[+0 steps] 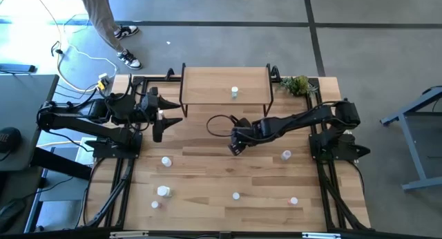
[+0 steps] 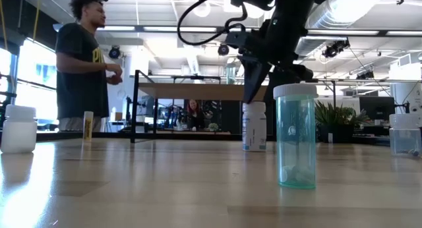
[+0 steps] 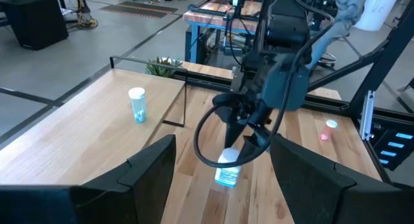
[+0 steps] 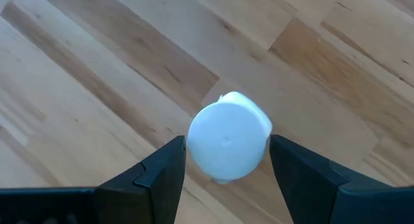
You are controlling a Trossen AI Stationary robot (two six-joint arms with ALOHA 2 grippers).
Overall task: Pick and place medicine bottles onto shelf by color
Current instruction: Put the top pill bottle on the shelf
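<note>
Left gripper [image 1: 160, 121] waits at the table's left side beside the shelf's left end, fingers spread wide, nothing between them. Below it on the table [image 1: 207, 170] lie scattered bottles: one white bottle [image 1: 166, 161] nearby, a bigger white one [image 1: 163, 191] and a small pinkish one [image 1: 155, 204] farther toward the front edge. Shelf [image 1: 207, 87] sits at the back centre, one teal bottle [image 1: 235, 92] standing on it. Right gripper [image 1: 235, 146] reaches to the table's middle, just in front of the shelf, pointing down over a white bottle with white cap [image 4: 228, 136]; fingers [image 4: 162, 169] sit open either side of the cap, gaps visible, not clamped. Bottle stands upright on the table. Right of that gripper: another teal bottle [image 1: 286, 155], a small white one [image 1: 235, 195] and a pinkish one [image 1: 293, 200] near the front. Person [image 2: 82, 63] stands behind the table.
</note>
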